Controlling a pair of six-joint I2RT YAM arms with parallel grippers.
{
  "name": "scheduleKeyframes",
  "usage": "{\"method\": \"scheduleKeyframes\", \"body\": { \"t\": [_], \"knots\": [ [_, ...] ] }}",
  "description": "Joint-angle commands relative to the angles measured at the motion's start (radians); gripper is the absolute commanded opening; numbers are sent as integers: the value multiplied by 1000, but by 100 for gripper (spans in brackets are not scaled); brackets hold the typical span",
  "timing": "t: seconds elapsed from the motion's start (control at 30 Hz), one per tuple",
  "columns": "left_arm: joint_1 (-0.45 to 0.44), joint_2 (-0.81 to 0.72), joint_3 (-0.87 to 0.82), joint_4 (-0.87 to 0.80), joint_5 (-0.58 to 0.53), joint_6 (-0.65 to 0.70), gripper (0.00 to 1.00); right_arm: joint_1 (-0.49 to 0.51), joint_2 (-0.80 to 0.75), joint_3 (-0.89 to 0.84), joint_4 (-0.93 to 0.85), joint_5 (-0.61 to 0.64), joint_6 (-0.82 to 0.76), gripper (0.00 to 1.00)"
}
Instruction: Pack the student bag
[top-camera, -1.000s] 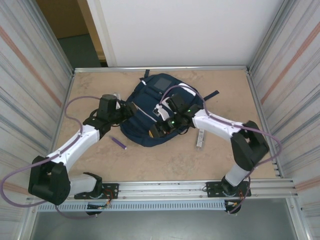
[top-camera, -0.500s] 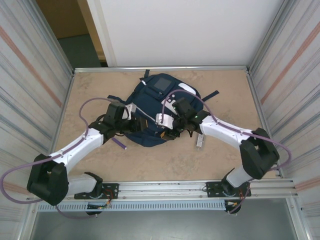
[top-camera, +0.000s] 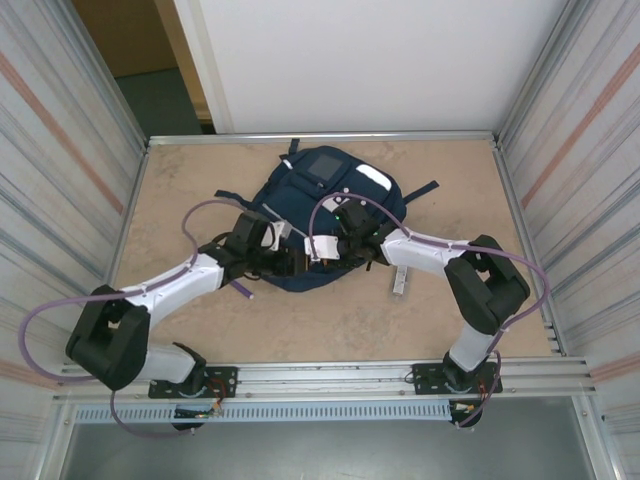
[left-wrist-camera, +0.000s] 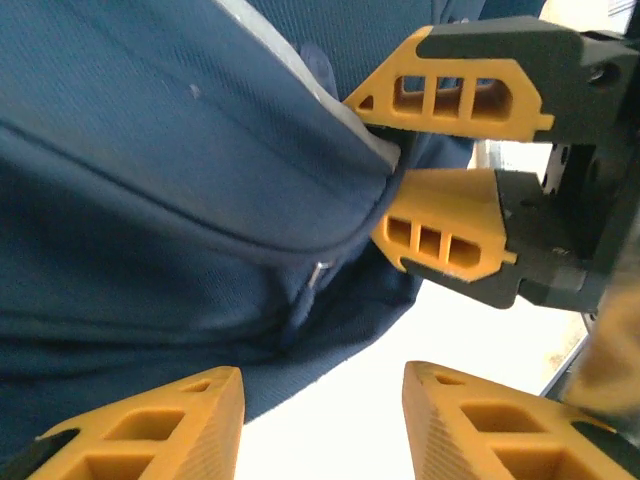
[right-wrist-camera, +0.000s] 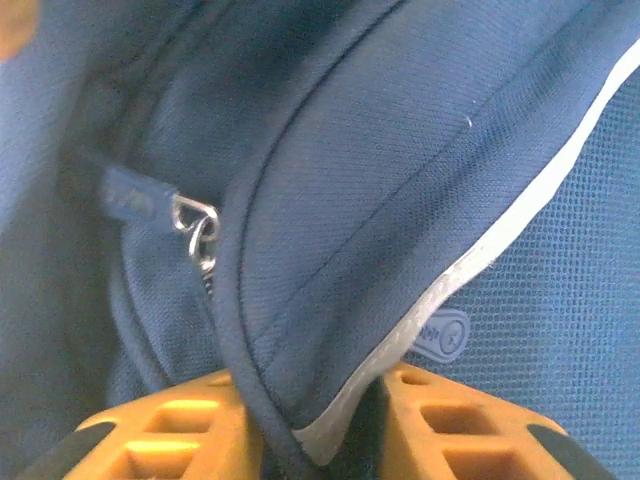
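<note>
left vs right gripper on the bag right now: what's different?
The right gripper is shut on a pale-striped fold of the student bag, while the left gripper is open with nothing between its fingers. The right reaches in from the bag's right side, the left from its left. Both have orange fingers and sit at the bag's near edge.

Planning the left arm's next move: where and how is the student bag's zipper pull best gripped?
Probably the blue fabric tab on the metal slider: it sticks out clear of the fold of student bag that the right gripper pinches. Come from the tab's free end, jaws across its flat faces.
</note>
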Motion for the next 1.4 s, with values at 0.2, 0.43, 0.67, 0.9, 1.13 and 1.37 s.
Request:
{"method": "scheduleKeyframes", "body": {
  "t": [0.2, 0.43, 0.67, 0.9, 1.13, 1.37],
  "knots": [
    [-36, 90, 85, 56, -62, 14, 46, -29, -46, 19, 59, -177, 110, 9],
    [-36, 151, 142, 88, -132, 56, 38, -54, -61, 23, 31, -294, 144, 4],
    [-47, 218, 158, 149, -85, 97, 16, -80, -70, 35, 22, -354, 190, 2],
    [-48, 157, 130, 127, -124, 115, 0, -112, -80, 44, -25, -363, 170, 3],
    [-6, 77, 145, -44, -420, 184, 0, -172, -93, 61, -161, -354, 18, 7],
    [71, 95, 227, -154, -340, 271, 0, -175, -81, 54, -200, -242, -67, 8]
  ]
}}
